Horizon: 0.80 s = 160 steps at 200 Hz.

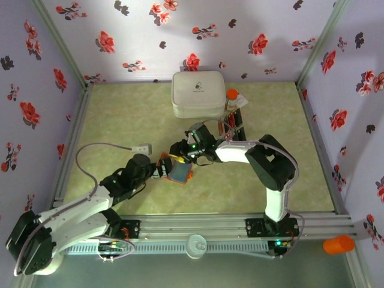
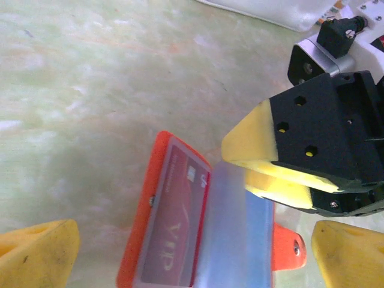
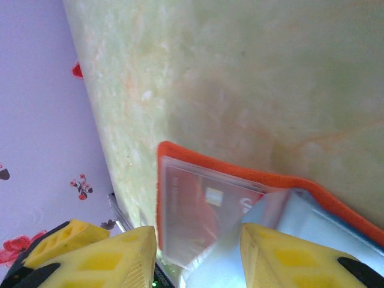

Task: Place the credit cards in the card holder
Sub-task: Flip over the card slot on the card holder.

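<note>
Spotting the card holder lying open on the desk, between both arms. Got one red card tucked in already. Opening the right hand just over its blue-grey flap; hovering with the left hand, spread wide, grasping nothing. Likely more cards left to load.

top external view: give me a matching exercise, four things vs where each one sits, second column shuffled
Things:
1. card holder
2. white case
3. red card
4. orange cylinder

Places:
a. at the back of the table, near the far wall
b. under the holder's clear sleeve
c. lying open mid-table
d. off the table, beyond its near right corner

Pairs: 1-c, 2-a, 3-b, 4-d
</note>
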Each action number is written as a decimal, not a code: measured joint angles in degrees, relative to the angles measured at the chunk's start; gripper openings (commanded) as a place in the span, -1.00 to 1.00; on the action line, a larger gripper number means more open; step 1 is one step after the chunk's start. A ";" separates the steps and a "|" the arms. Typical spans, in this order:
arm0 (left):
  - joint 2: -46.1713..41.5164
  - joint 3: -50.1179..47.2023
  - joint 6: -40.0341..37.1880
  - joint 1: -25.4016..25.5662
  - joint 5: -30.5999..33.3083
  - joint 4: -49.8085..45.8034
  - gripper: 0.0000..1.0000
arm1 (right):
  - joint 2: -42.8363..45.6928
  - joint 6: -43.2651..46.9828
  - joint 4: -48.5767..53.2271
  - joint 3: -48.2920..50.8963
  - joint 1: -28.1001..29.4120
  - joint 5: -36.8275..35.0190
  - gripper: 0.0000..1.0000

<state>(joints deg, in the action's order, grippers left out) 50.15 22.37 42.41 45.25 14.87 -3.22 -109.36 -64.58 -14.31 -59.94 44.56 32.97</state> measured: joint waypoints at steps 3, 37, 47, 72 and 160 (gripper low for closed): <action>-0.48 -0.13 0.13 -0.09 0.22 -0.35 1.00 | -0.24 -0.07 -0.04 -0.31 0.09 0.00 -0.15; -5.64 -1.42 1.18 -0.98 2.12 -3.34 0.99 | -3.13 -1.33 -0.50 -3.15 0.85 -1.07 -0.15; -6.80 -1.57 1.33 -1.29 2.43 -4.07 1.00 | -4.26 -1.73 -0.98 -3.87 0.96 -1.33 -0.14; -8.00 -1.81 1.64 -1.84 3.02 -5.49 0.99 | -7.02 -2.60 -1.55 -4.87 1.01 -1.53 -0.15; -1.53 -3.69 1.99 -2.32 3.06 -5.62 1.00 | -8.26 -3.23 -2.84 -4.98 0.98 -1.49 -0.15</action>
<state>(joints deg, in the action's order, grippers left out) 48.62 18.68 44.40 42.94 17.93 -8.84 -117.62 -67.81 -17.15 -64.93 45.54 31.48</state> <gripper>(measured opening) 0.997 0.427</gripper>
